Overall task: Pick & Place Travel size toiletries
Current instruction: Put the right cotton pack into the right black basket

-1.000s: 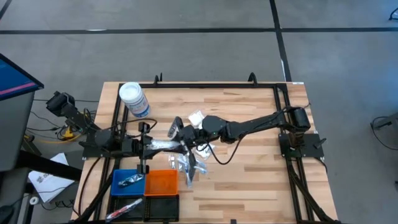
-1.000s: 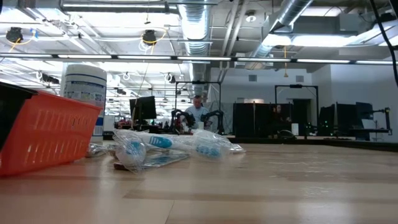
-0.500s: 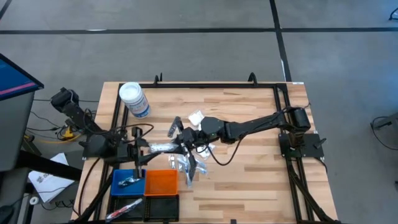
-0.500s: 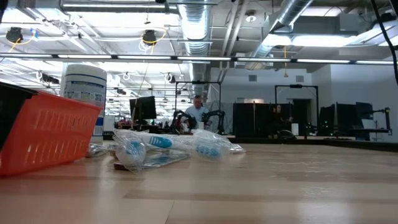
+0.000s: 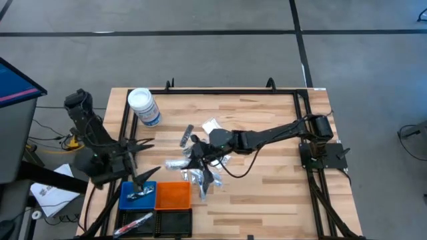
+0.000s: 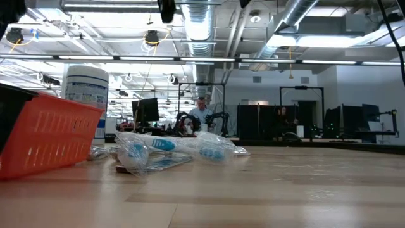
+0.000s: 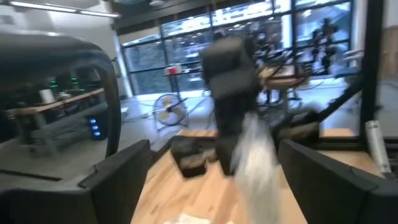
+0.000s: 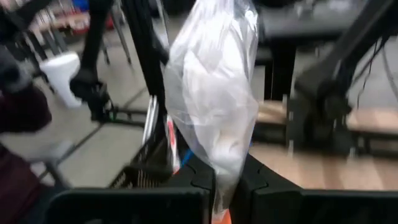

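My right gripper (image 5: pixel 195 153) is over the table's middle, shut on a clear-wrapped white packet (image 8: pixel 214 93) of the travel size toiletries. My left gripper (image 5: pixel 143 160) stands open at the table's left edge, above the blue tray (image 5: pixel 137 195), with nothing between its fingers; its wrist view shows the packet (image 7: pixel 255 149) under the other arm. More toiletries lie flat on the wood: a pile (image 5: pixel 200 177), a slim tube (image 5: pixel 185 136) and a white packet (image 5: pixel 212 125). One item lies in the blue tray. My right gripper pinches one end of the packet's clear wrapper (image 8: pixel 225 169) between its two shut fingers. In the left wrist view the packet hangs below the gripper, clear of the table. How many layers of wrapper are caught I cannot tell.
A large white-lidded jar (image 5: pixel 143 107) stands at the far left. An orange tray (image 5: pixel 173 195) and a black tray (image 5: pixel 172 220) sit beside the blue one at the near left edge. A black frame (image 5: pixel 300 100) borders the wooden table; the right half is bare wood.
My left gripper has opened, let go of the long packet that both grippers held, and drawn back toward the table's left edge. My right gripper keeps its hold and has moved slightly lower; the packet now hangs from it alone.
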